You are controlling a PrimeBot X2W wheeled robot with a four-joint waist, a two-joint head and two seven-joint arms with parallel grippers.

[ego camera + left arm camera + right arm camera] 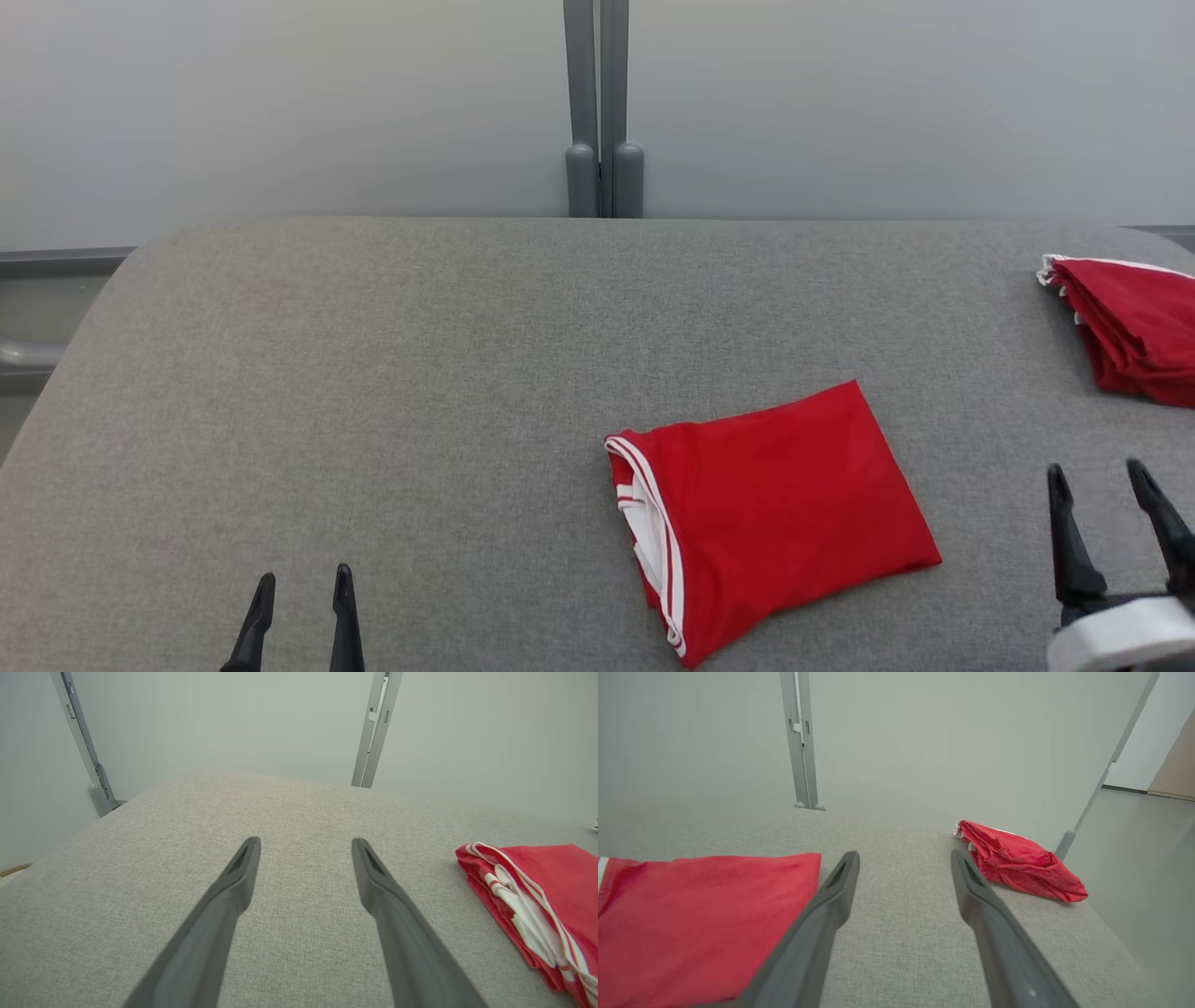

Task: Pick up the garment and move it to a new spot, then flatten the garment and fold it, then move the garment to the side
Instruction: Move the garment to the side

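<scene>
While the left gripper (304, 574) and the right gripper (1094, 467) hung empty with fingers spread apart, the folded red garment (775, 513) lay on the grey table (373, 373) between them, nearer the right one. Shifting it aside looked like the remaining step, so a pinch through every layer and a level carry toward the crumpled red pile (1134, 327) would have kept the fold intact.

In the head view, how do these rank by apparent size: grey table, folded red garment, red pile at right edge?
Grey table, largest.
Folded red garment, second.
Red pile, smallest, but the frame edge cuts it, so unsure.
</scene>
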